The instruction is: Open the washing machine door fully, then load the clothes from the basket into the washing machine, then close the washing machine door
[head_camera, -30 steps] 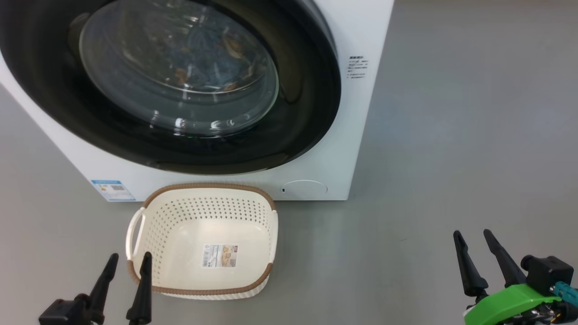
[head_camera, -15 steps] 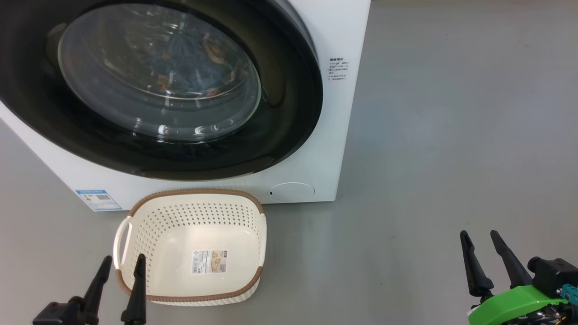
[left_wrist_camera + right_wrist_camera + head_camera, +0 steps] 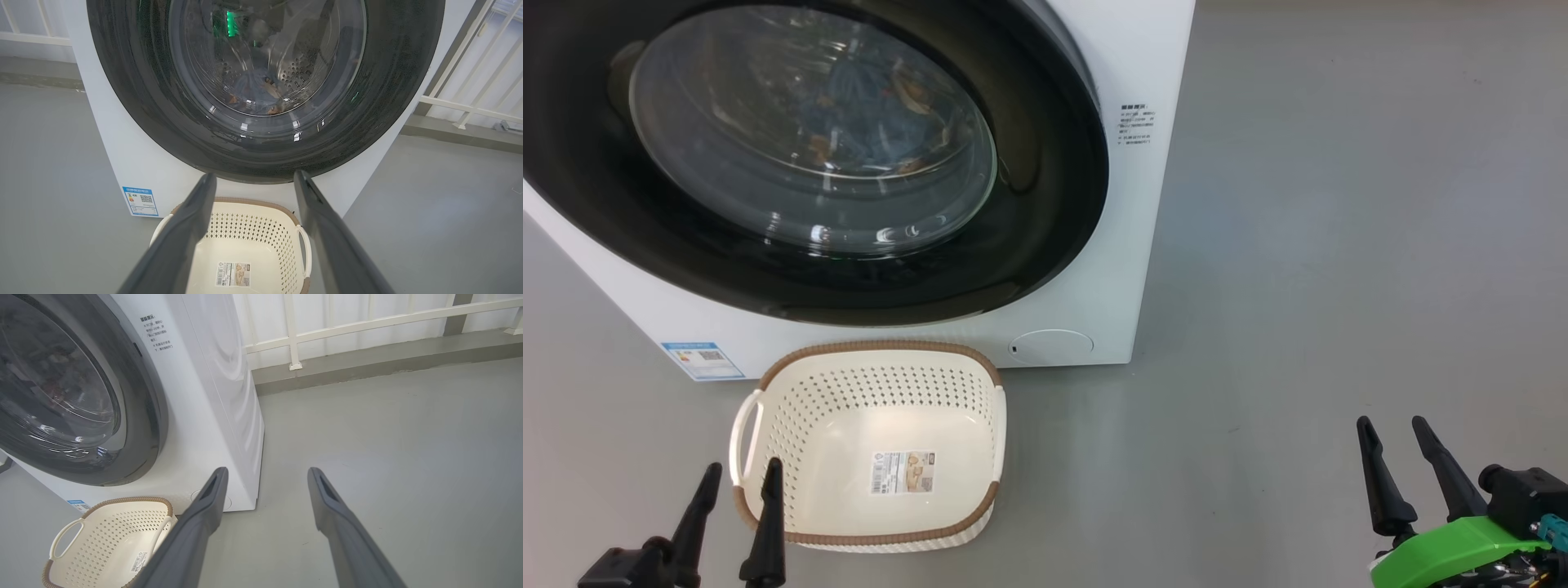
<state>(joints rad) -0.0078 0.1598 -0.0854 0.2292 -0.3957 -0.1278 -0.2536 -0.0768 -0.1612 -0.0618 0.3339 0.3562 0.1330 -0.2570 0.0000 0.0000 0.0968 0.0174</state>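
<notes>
The white washing machine (image 3: 1143, 65) stands ahead with its round black-rimmed door (image 3: 1045, 212) shut flat against the front. Behind the door's glass lie the light blue clothes with orange-brown print (image 3: 874, 122), down in the steel drum (image 3: 300, 69); the left wrist view shows the clothes (image 3: 255, 92) too. The cream basket (image 3: 866, 445) stands on the floor before the machine, holding just its paper label (image 3: 901, 472). My left gripper (image 3: 738, 478) is open at the basket's near left corner, above it. My right gripper (image 3: 1392, 429) is open over bare floor, far right of the basket.
Grey floor (image 3: 1339, 245) spreads wide to the machine's right. A white railing (image 3: 367, 322) on a low kerb runs behind the machine. The blue-white energy label (image 3: 703, 360) and round cover (image 3: 1049, 346) sit low on the machine's front.
The head camera shifted, so the whole scene slid left and a little down in the picture. The door and basket hold their places relative to each other, but the right gripper is a little farther right of them.
</notes>
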